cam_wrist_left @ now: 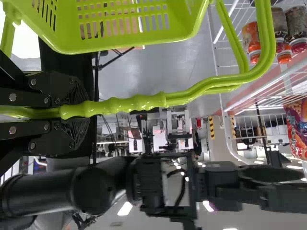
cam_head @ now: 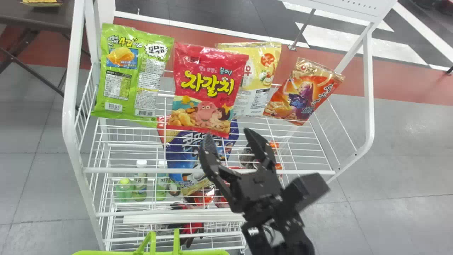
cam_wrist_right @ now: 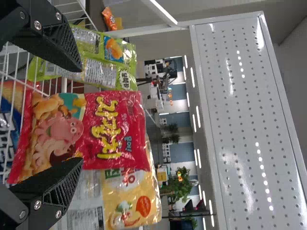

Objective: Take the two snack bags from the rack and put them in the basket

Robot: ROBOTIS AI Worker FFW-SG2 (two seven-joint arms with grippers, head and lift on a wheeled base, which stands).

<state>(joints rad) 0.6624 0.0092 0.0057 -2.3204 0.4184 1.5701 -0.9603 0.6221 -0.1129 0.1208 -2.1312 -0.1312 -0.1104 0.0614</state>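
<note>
In the head view my right gripper (cam_head: pixel 226 136) stands open just below the lower edge of the red snack bag (cam_head: pixel 210 88) on the rack's top shelf. Green (cam_head: pixel 132 74), yellow (cam_head: pixel 256 78) and orange (cam_head: pixel 302 92) bags stand on that shelf too. From the right wrist view, the fingers of my right gripper (cam_wrist_right: pixel 79 117) are spread on both sides of the red bag (cam_wrist_right: pixel 81 132), with nothing held between them. The left wrist view has my left gripper (cam_wrist_left: pixel 67 112) shut on a handle of the green basket (cam_wrist_left: pixel 129 45); the basket's rim (cam_head: pixel 116 252) is at the head view's bottom edge.
The white wire rack (cam_head: pixel 208 170) has lower shelves with a blue snack bag (cam_head: pixel 185 152) and bottles (cam_head: pixel 141 180). A perforated white panel (cam_wrist_right: pixel 244 115) rises behind the top shelf. A dark table (cam_head: pixel 35 16) stands at the far left.
</note>
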